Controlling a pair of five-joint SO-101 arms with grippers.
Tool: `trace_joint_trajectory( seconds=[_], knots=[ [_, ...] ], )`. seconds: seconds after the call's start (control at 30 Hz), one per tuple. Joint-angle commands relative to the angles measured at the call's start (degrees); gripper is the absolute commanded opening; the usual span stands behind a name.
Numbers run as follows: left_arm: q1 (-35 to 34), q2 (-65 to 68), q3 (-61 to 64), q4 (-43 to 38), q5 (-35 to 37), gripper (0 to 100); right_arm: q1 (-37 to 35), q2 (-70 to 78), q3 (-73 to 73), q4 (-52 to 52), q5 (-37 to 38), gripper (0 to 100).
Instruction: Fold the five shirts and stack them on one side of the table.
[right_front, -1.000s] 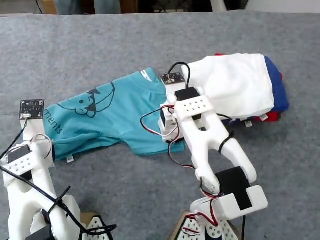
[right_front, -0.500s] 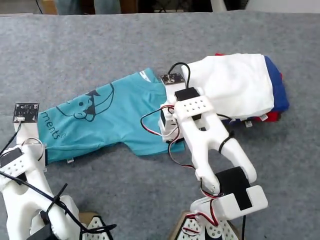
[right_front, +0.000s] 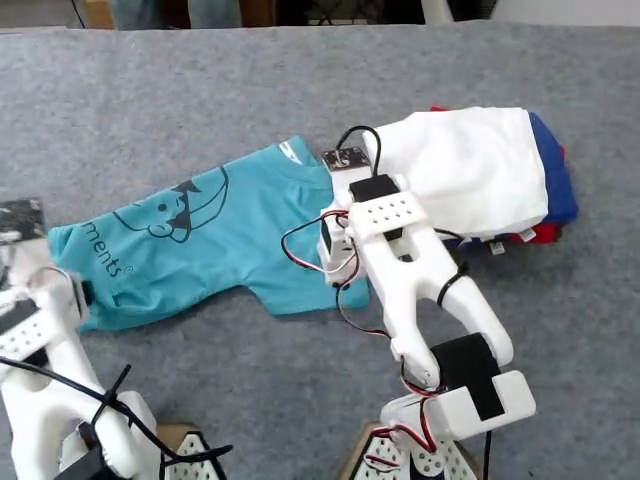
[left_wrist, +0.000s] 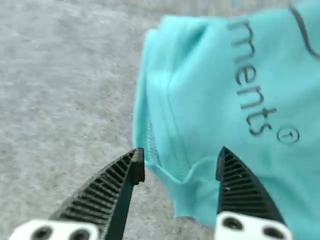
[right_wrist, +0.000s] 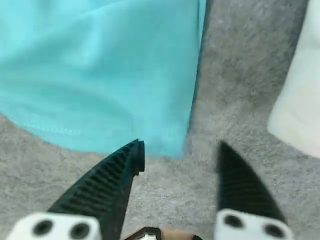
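The grey felt table carries everything. A teal shirt lies folded in half lengthwise, from the centre out toward 9 o'clock, printed side up. At 2 o'clock sits a stack of folded shirts: a white shirt on top, a blue one under it, and a red edge showing lowest. The right arm runs from 5 o'clock to the centre. Its gripper is spread wide above the teal shirt's edge, near the white shirt. The left arm stands at 8 o'clock. Its gripper is also wide, straddling the teal shirt's hem corner.
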Motion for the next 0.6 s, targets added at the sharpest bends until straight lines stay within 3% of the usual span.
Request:
trace_joint_trajectory(
  seconds=[0.0,0.1,0.2,0.27,0.33,0.43,0.57],
  knots=[
    [-1.0,-1.5,-13.0,8.5,1.8,26,0.9,-2.8,-9.5,3.2,-0.7,36.7],
    [-1.0,-1.5,-24.6,17.1,3.1,17,0.7,-2.4,-19.2,5.6,-0.7,24.1],
    [0.0,-0.8,-33.6,20.1,9.3,2,0.4,-1.0,-28.8,3.9,-0.4,0.4],
    [3.1,-0.8,-34.5,20.1,13.3,6,-0.4,2.2,-33.8,2.0,-1.1,6.6],
    [7.0,-0.2,-32.7,18.1,16.1,4,-1.2,7.1,-38.1,-0.4,-3.6,5.6],
    [11.5,4.0,-27.6,9.5,16.7,3,-3.7,16.6,-44.7,-3.2,-4.8,1.5],
    [12.3,14.7,-24.0,-3.8,16.9,3,-6.1,31.2,-56.0,-5.6,-4.8,1.5]
  ],
)
